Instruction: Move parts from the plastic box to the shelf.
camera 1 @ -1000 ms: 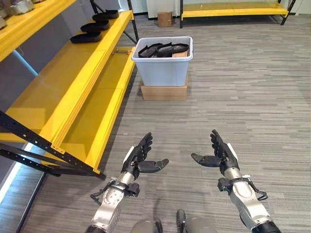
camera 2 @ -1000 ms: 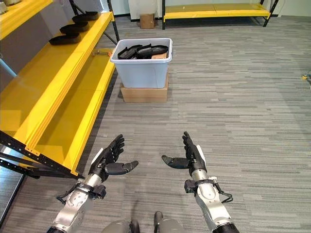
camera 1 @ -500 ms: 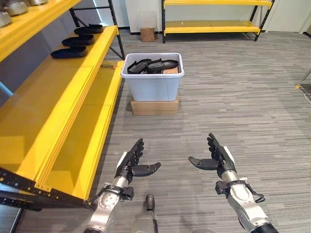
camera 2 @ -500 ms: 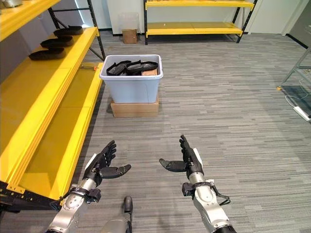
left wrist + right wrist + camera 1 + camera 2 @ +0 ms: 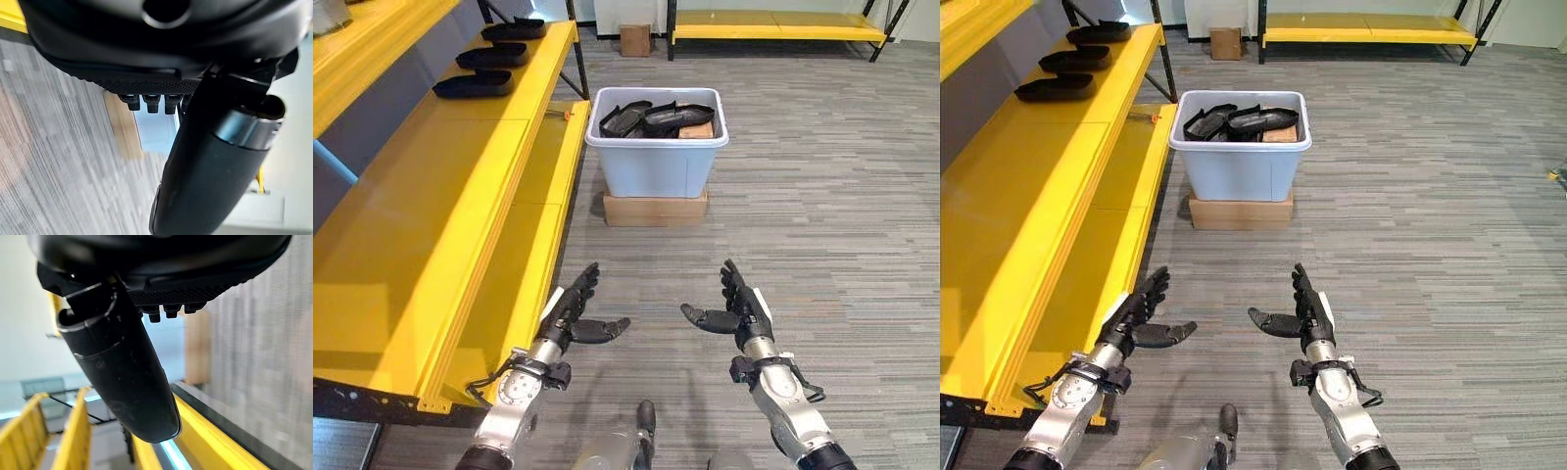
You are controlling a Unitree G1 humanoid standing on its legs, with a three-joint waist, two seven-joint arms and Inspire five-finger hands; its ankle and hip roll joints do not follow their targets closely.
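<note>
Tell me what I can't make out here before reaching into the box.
- Parts in the box: overlapping, count unclear; lower ones hidden by the wall.
- Box in left wrist view: contents blocked by the left hand.
- Shelf: near end cut off by the edge.

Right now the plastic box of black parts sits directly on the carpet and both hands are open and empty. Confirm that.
Not quite: the plastic box sits on a flat cardboard box, not the carpet, as the left eye view shows. The left hand and right hand are open and empty.
</note>
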